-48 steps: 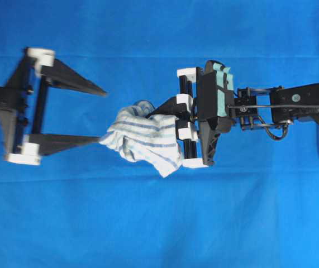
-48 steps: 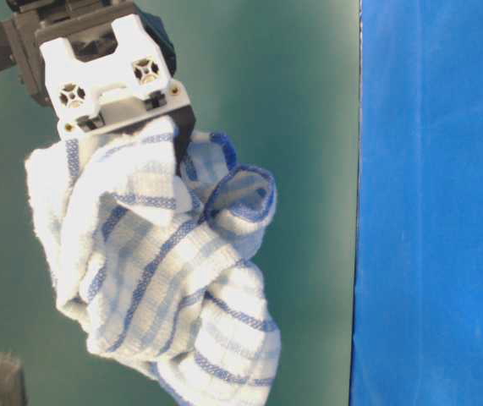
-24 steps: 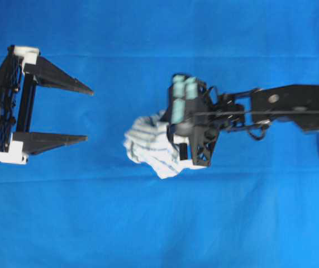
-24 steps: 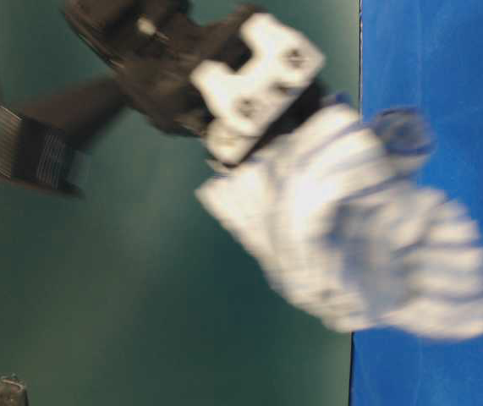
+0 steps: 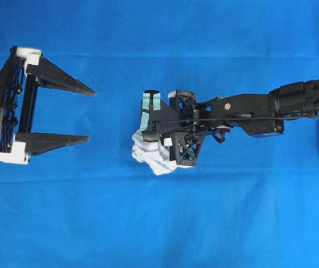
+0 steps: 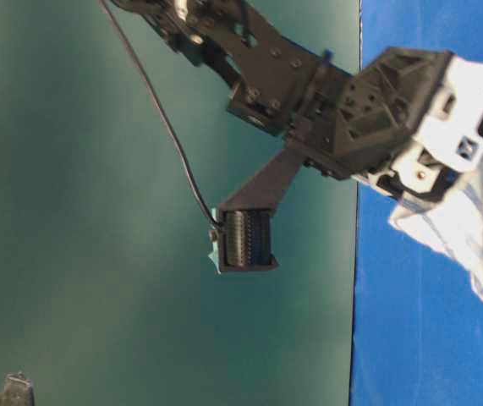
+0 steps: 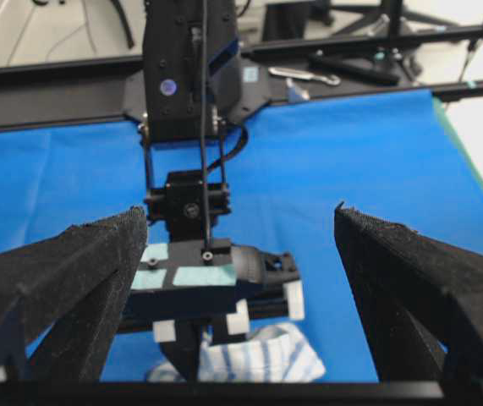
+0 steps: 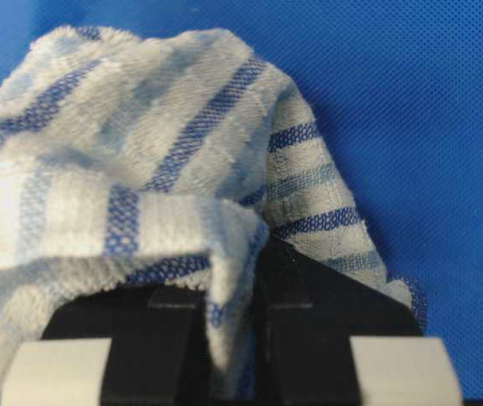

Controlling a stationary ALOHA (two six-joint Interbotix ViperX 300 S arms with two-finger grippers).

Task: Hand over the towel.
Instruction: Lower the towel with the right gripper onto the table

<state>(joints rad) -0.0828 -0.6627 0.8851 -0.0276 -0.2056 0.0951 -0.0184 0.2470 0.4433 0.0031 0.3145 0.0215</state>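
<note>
Right gripper point(image 8: 233, 338) pinched on a fold of the towel point(image 8: 139, 169), jaws nearly together with cloth caught between them; left gripper point(image 5: 84, 114) spread wide, holding nothing, facing across the blue tablecloth point(image 5: 159, 33) and well apart from the cloth. Towel bunched under the right wrist near the middle of the overhead view, drooping down toward the tablecloth; cannot tell whether touching it or just above. Biggest risk, as a judgement: thin hold on one fold only, so could slip free under a quick swing and drop the towel short of the waiting jaws. Next: bundle hanging low and off to one side of the wrist, so could pass under or beside the left fingers point(image 7: 410, 279) instead of between them. Smaller: loose folds dragging on the tablecloth and rucking it. No brand, label or readable writing anywhere; only plain pale-green tape strips point(image 5: 149, 106) on the right wrist.
</note>
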